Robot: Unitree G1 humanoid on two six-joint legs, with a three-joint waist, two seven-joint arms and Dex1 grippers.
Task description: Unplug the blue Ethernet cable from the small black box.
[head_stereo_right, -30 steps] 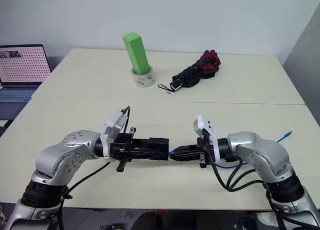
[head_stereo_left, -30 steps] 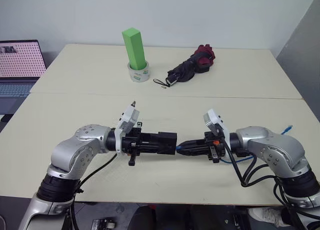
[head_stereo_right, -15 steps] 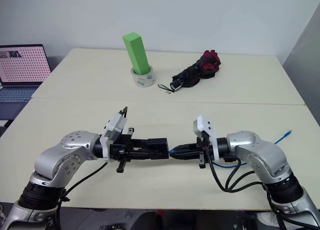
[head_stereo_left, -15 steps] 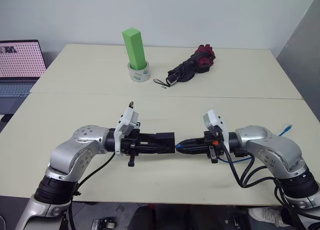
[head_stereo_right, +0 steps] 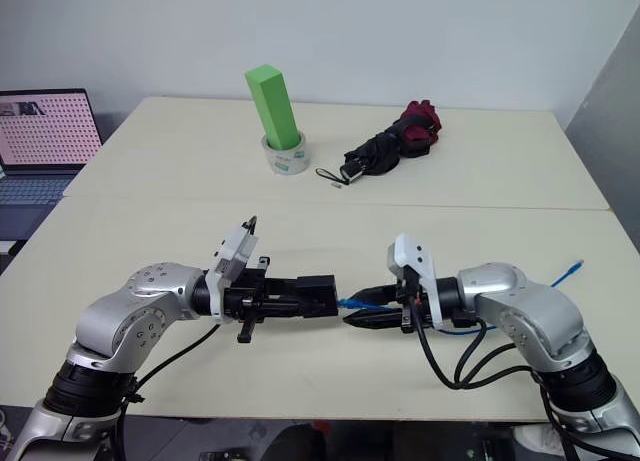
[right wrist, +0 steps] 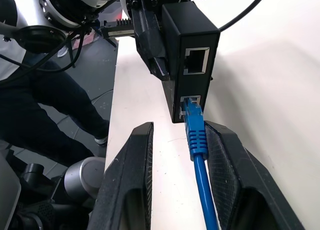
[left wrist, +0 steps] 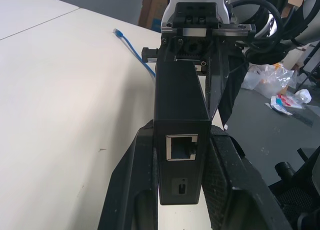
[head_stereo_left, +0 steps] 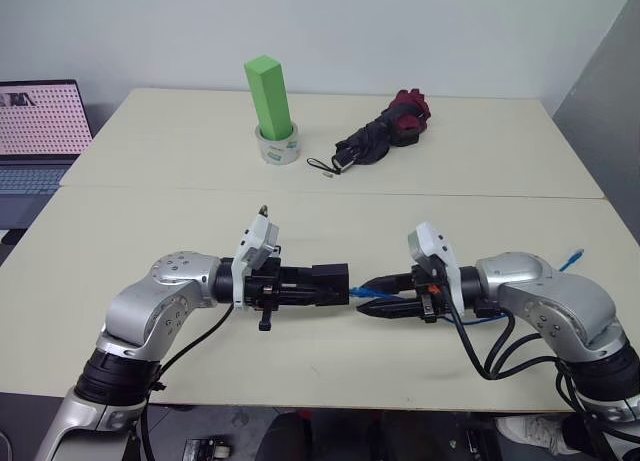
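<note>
Head stereo pair: both eyes look forward and down over the table [head_stereo_left: 480,171], from its near edge to the far edge and wall; the two arms sit low in frame, near edge. Both share the whole tabletop, slightly offset sideways.

Left wrist view: very close, looking along its fingers [left wrist: 132,190] at the box [left wrist: 181,115], right arm beyond.

Right wrist view: equally close, facing the opposite way; shares the box [right wrist: 190,50] with the left wrist view, seen from the other end.

text: none legible | laptop screen [head_stereo_left: 38,116] — dot pattern only, no readable chars | tape roll [head_stereo_left: 277,146] — markings too small to read
</note>
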